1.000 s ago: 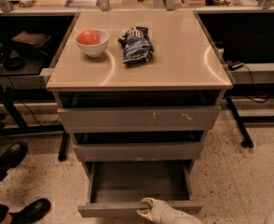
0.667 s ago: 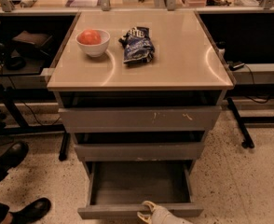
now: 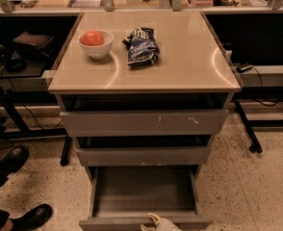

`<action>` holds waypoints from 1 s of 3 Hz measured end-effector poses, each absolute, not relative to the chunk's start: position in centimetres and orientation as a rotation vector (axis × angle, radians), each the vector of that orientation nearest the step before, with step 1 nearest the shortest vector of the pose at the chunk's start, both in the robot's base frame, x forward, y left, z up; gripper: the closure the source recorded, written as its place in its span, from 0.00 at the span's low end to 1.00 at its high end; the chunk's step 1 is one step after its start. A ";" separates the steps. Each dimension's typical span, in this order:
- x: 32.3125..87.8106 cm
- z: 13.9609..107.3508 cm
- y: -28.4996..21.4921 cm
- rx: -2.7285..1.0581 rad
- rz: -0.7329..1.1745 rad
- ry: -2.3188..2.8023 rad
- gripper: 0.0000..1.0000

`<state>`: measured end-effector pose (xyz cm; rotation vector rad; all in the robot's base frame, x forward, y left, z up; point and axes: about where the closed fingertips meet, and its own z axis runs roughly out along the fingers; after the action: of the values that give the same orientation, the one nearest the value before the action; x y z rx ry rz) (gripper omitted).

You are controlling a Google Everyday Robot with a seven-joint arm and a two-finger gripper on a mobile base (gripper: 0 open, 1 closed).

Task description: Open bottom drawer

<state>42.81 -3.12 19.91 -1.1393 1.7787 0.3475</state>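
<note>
The bottom drawer [image 3: 144, 191] of the grey cabinet stands pulled well out, and its plain grey box interior is empty. Its front edge [image 3: 112, 223] runs along the bottom of the camera view. My gripper [image 3: 157, 223] shows only as a pale tip at the bottom edge, at the middle of that drawer front. The middle drawer [image 3: 144, 155] and the widest top drawer [image 3: 144, 122], with pale scratches, stand slightly out above it.
On the beige cabinet top [image 3: 189, 57] stand a white bowl [image 3: 96, 44] with a red fruit and a dark blue snack bag [image 3: 141, 45]. A person's black shoes [image 3: 9, 161] are at the left on the speckled floor. Black table legs [image 3: 247, 129] stand on both sides.
The gripper has dropped lower in view, so less of it shows. The bottom drawer stands a little further out than before.
</note>
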 end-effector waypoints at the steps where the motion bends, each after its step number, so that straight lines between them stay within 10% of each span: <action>1: 42.8 20.1 -3.1 -1.139 0.348 1.779 1.00; 3: 42.8 20.1 -3.1 -1.139 0.348 1.779 0.58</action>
<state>42.76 -3.12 20.06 -1.1393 1.7786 0.3477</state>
